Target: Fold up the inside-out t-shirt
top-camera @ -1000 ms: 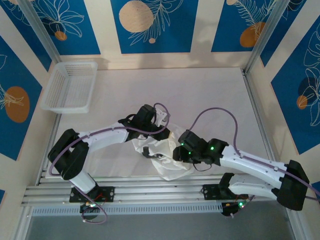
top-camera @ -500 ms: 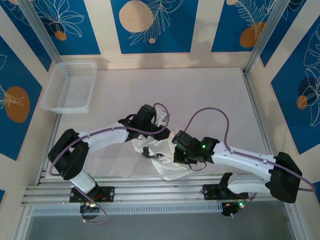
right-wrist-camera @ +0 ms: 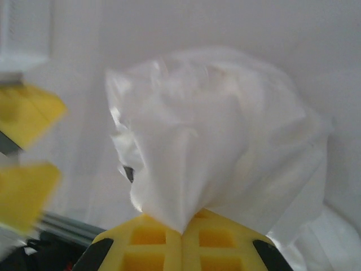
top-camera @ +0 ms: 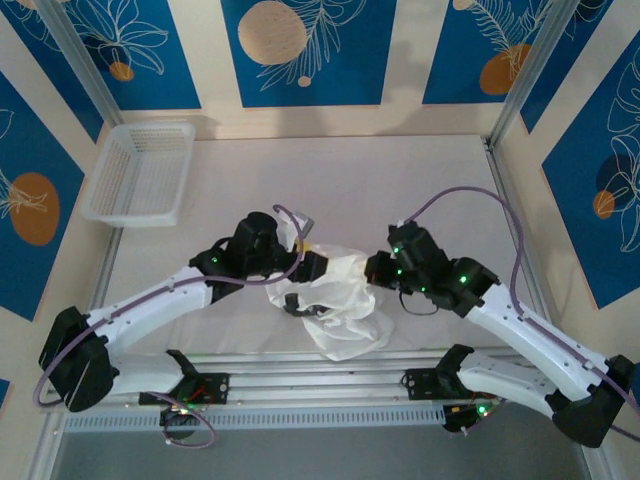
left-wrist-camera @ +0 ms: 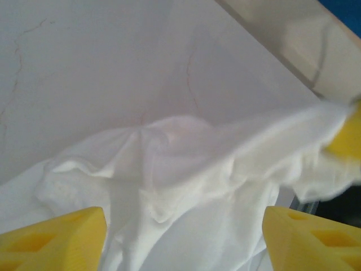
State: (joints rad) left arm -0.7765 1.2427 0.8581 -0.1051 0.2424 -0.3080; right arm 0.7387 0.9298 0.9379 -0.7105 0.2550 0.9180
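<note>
While I'm watching this remotely, the right gripper (right-wrist-camera: 181,228) has its yellow fingers pinched tight on a bunched-up fold of the inside-out t-shirt (top-camera: 338,300). The shirt sits crumpled in a heap near the front middle of the table (top-camera: 400,180), right between the two arms. Meanwhile the left gripper (left-wrist-camera: 183,231) is spread wide with nothing in it, rumpled white cloth right in front of its fingers, and the mesh basket (top-camera: 140,172) sits well apart in the far left corner.
</note>
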